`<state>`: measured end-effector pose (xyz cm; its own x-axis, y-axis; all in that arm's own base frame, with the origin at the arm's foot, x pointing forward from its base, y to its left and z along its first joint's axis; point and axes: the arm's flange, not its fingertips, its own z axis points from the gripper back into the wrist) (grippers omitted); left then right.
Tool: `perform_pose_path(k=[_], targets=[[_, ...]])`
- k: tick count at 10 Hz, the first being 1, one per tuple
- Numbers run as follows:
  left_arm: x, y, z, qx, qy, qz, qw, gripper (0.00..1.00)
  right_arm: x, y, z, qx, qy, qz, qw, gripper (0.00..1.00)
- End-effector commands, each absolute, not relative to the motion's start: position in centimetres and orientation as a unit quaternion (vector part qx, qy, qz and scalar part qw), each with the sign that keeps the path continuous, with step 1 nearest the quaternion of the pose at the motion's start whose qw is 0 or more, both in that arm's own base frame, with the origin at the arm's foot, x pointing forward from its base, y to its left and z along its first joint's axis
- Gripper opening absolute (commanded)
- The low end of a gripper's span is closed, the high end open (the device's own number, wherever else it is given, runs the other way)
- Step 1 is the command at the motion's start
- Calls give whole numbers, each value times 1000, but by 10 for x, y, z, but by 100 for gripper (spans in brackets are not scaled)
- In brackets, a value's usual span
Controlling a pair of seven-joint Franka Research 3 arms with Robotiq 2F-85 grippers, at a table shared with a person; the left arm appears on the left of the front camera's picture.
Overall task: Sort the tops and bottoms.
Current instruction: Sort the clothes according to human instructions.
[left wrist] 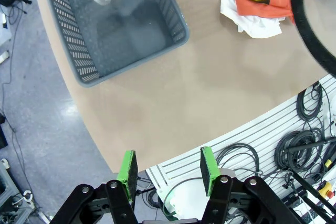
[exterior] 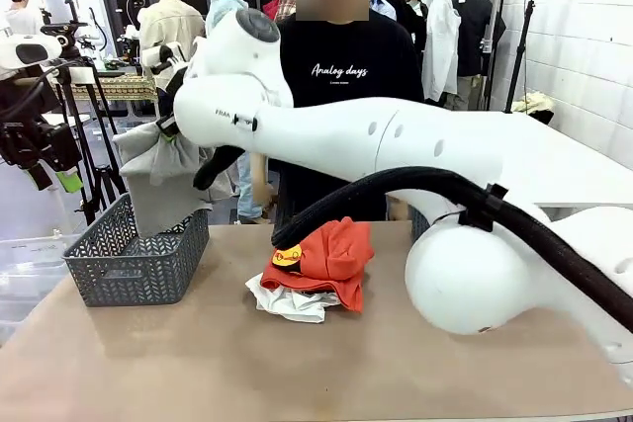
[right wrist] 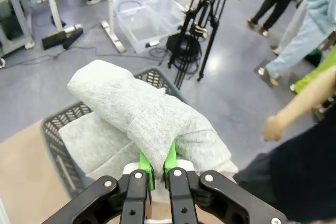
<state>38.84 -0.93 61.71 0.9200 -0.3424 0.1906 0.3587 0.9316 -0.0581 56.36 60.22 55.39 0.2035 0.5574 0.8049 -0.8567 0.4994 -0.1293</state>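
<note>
Right fingers (right wrist: 144, 162) are pinched on the light grey top (right wrist: 157, 124), held over the grey basket (exterior: 138, 269), presumably for dropping in; left fingers (left wrist: 127, 169) are spread, empty. Orange top (exterior: 331, 249) and white top (exterior: 292, 301) are piled beside the basket.

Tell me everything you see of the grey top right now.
The grey top is a soft, heathered light grey knit, bunched and folded over itself. The right gripper is shut on a fold, holding it in the air over the basket. Its loose end hangs toward the basket's inside; whether it touches there I cannot tell.
</note>
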Motion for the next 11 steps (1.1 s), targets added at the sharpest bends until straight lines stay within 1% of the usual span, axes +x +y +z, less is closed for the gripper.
perform_pose_path(k=[1, 2, 5, 6, 7, 8, 10, 11], targets=[[387, -9, 617, -41, -86, -178, 979, 64, 655, 702, 594, 224, -432, 490, 723, 0], [387, -9, 617, -41, -86, -178, 979, 64, 662, 717, 591, 236, -429, 505, 711, 0], [387, -9, 617, -41, -86, -178, 979, 64, 683, 764, 569, 288, -383, 543, 690, 0], [387, -9, 617, -41, -86, -178, 979, 64, 683, 776, 569, 295, -375, 561, 677, 0], [387, -9, 617, -41, -86, -178, 979, 64, 684, 781, 569, 291, -372, 567, 675, 0], [387, -9, 617, -41, -86, -178, 979, 64, 693, 777, 562, 288, -358, 557, 692, 0], [387, -9, 617, -41, -86, -178, 979, 64, 711, 782, 535, 292, -343, 554, 700, 0], [387, -9, 617, -41, -86, -178, 979, 64, 718, 788, 524, 275, -338, 551, 712, 0]])
